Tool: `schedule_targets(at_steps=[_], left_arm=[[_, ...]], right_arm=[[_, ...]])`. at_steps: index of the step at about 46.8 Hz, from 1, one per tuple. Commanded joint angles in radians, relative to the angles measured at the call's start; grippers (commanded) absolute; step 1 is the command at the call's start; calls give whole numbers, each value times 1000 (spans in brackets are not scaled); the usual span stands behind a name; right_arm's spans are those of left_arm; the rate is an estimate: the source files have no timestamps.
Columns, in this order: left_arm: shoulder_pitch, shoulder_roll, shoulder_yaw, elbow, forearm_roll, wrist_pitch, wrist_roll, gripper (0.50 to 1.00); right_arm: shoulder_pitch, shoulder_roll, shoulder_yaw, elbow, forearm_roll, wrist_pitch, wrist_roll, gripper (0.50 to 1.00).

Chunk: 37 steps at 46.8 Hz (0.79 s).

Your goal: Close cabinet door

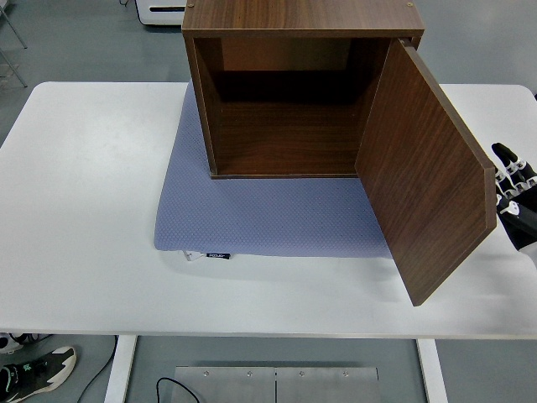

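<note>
A dark wooden cabinet [285, 101] stands on a blue-grey pad [260, 214] at the back middle of the white table [84, 210]. Its inside shows nothing in it. Its door [424, 176] hangs from the right side and swings wide open toward the near right. My right hand [513, 197] sits at the right edge of the picture, just right of the door's outer edge, fingers extended and holding nothing. I cannot tell whether it touches the door. No left arm shows.
A white appliance [159, 10] stands on the floor behind the table. A shoe [38, 369] lies on the floor at the bottom left. A metal plate [277, 382] lies under the table's near edge.
</note>
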Motion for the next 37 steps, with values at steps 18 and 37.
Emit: schedule_targets(at_steps=[18,37], left_arm=[[0,0,0,0,1,0,0,1000],[0,0,0,0,0,0,0,1000]], right_arm=[[4,-26,-2,0,-6,95,0,1000],[1,-58,0,-6,-8,107,0,1000]])
